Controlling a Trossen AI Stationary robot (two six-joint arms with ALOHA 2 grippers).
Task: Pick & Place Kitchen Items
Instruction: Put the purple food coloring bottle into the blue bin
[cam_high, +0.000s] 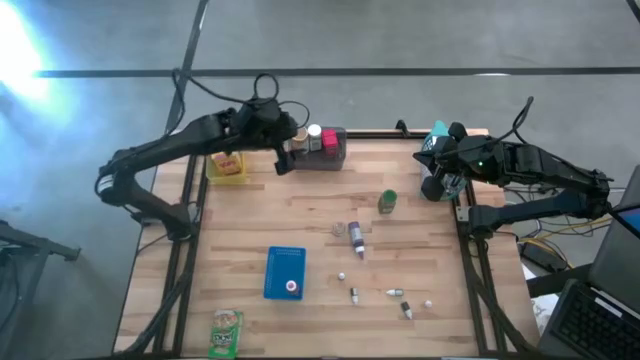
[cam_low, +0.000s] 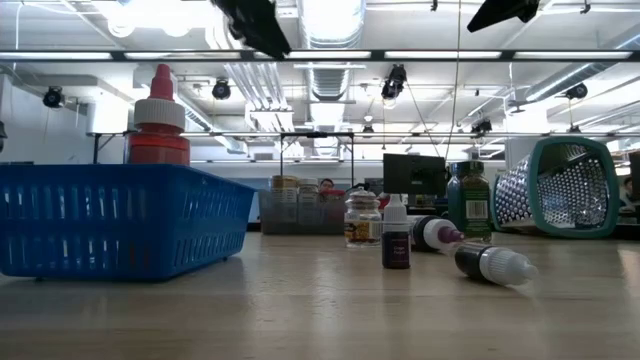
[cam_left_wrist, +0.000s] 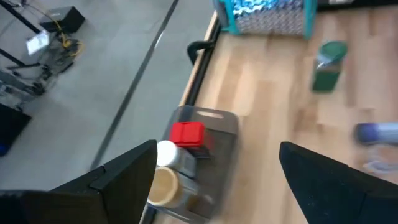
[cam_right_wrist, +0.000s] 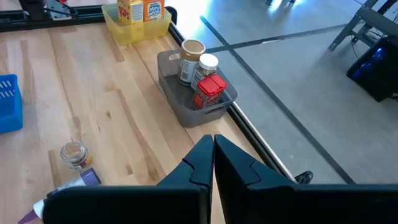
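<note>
Several items: small bottles and jars are lying scattered over the middle and near part of the wooden table, well apart from both bins.
Left gripper: it is hovering beside the grey bin at the far edge, its fingers standing wide apart with nothing between them.
Right gripper: it is waiting at the table's right edge, fingers pressed together and holding nothing.
Grey bin contents: a red box, a white-capped jar and a tan-lidded jar are already sitting inside.
Yellow bin: it is holding small boxes, just beside the left arm.
Green bottle: it is standing upright, right of centre, nearest to the grey bin among the loose items.
Purple-labelled bottle: it is lying on its side near a small jar.
Handling, judged: these look light, stiff plastic and probably smooth, so round ones may be rolling or slipping.
Where to hold, judged: across the body at mid-height for the upright bottle; across the barrel for the fallen ones.
Blue tray: it is sitting near the front, with one bottle in it.
</note>
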